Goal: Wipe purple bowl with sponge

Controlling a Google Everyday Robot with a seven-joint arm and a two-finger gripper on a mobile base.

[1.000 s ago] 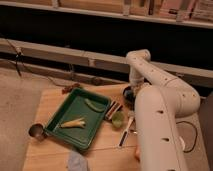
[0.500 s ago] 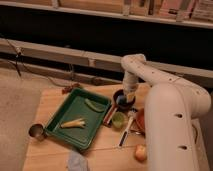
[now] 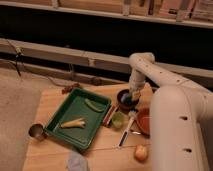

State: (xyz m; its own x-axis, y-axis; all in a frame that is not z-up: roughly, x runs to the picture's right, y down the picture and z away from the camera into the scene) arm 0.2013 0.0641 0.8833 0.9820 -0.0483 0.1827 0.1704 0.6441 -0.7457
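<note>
Tool (image 3: 134, 95) down over purple bowl (image 3: 127, 100) at far right of worktop (image 3: 50, 100), beside green tray (image 3: 75, 120). Yellowish sponge (image 3: 135, 94) apparently clamped in tool. Looks like wiping step. Next: press lightly, sweep round bowl's inside without shoving it.

The purple bowl (image 3: 126, 99) is dark and round. It sits upright on the wooden table (image 3: 55, 102), near the back edge, just to the right of the green tray (image 3: 75, 120). The gripper (image 3: 134, 95) points down into the bowl from above, over its right side. A small yellow and blue thing sits at the gripper's tip inside the bowl; it looks like the sponge (image 3: 135, 96).
</note>
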